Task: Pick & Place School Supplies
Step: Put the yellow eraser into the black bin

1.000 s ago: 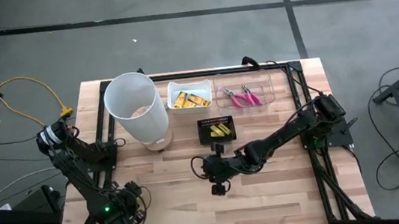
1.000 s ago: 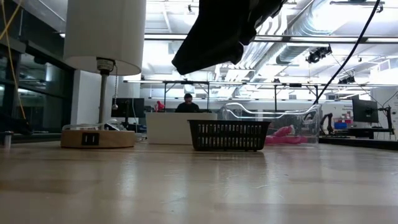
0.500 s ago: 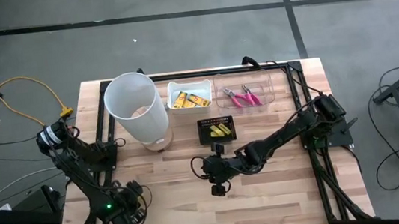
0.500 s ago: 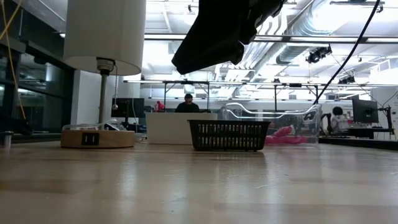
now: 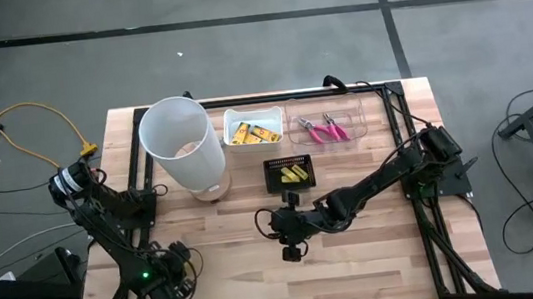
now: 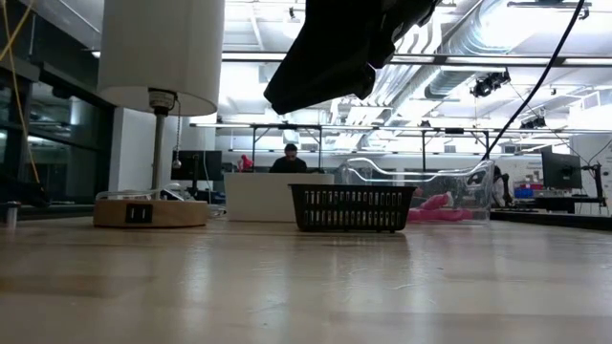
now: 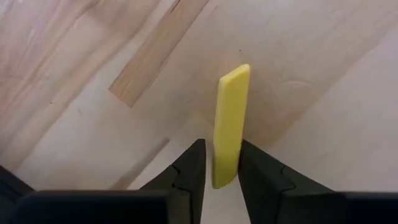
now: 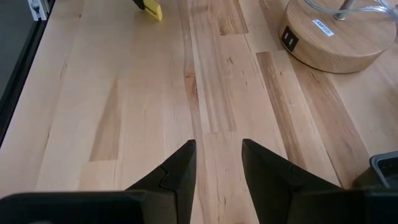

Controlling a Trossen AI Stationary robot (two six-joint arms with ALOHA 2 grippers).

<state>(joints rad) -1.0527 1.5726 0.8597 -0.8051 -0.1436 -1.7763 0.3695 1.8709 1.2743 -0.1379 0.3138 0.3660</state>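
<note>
While bare tabletop (image 5: pixel 378 247) is left open along the front edge, a flat yellow eraser (image 7: pixel 231 124) is gripped between the left hand (image 7: pixel 219 177) fingers near the front-left corner. The right hand (image 8: pixel 217 163) is held empty and parted above mid-table.

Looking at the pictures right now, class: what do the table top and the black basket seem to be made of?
Table top: wood, likely sealed; joined planks with visible grain and a slight sheen. Black basket: probably plastic, perhaps coated wire; thin dark slats form open mesh walls.
</note>
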